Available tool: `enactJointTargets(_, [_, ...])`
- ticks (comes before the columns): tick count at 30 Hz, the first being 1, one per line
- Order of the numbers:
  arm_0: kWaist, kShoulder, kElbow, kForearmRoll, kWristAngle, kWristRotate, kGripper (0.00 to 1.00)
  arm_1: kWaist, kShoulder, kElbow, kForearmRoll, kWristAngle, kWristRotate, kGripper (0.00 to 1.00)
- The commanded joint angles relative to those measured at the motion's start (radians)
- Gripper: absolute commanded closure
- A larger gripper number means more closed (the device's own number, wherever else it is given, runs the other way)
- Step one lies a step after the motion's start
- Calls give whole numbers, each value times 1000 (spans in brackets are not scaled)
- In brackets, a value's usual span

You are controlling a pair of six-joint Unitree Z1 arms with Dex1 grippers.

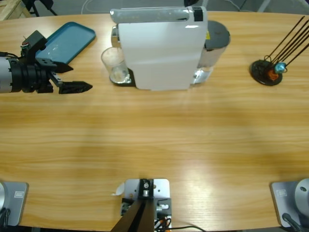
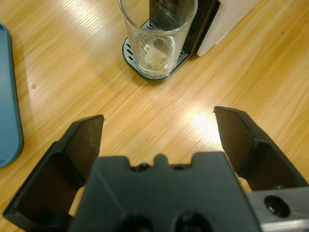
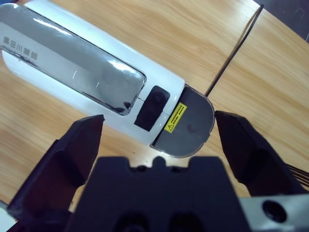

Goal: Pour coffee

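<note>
**A:** Starting at the bench's left edge, what could go wrong?

**B:** The left gripper (image 1: pixel 77 87), black and two-fingered, hangs over bare wood with its fingers spread wide and nothing between them. It faces the clear, straight-sided drinking glass (image 2: pixel 155 36), which is still well apart from it. The flat teal plastic tray (image 1: pixel 66 42) lies just behind the arm at the far left corner. I'd judge a careless swing could clip its rim.

**A:** And the glass itself?

**B:** It stands upright on the small dark drip grate (image 2: pixel 145 67) at the foot of the boxy white coffee machine (image 1: pixel 159 50), close against the machine's front. If the fingers close off-centre, the smooth wall may slip or the glass may tip off the grate. One finger also has to pass between glass and machine, so it could knock either.

**A:** The coffee?

**B:** Only a small whitish residue lies at the bottom of the glass. It's pale and see-through, so there is little to spill but also little to pour.

**A:** Further right?

**B:** The right gripper (image 3: pixel 159 130) looks down on the machine's silver top and grey round-ended rear. Its fingers are wide apart and empty, and a sudden drop would strike the lid. Near the right edge stands a black disc base with thin dark rods (image 1: pixel 266 71), well clear.
</note>
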Motion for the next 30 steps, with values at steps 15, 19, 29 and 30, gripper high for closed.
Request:
enactJointTargets(15, [-22, -59, 42, 11, 10, -8, 0, 13, -625, 1002, -533, 154, 29, 0])
enactJointTargets(19, [-22, -66, 57, 14, 10, -7, 0, 13, -658, 1152, -681, 165, 3, 0])
enactJointTargets(29, [-23, -77, 47, 12, 8, -8, 0, -20, -692, 1342, -942, 198, -21, 0])
enactJointTargets(30, [-23, -81, 45, 12, 8, -8, 0, -24, -690, 1340, -952, 203, -21, 0])
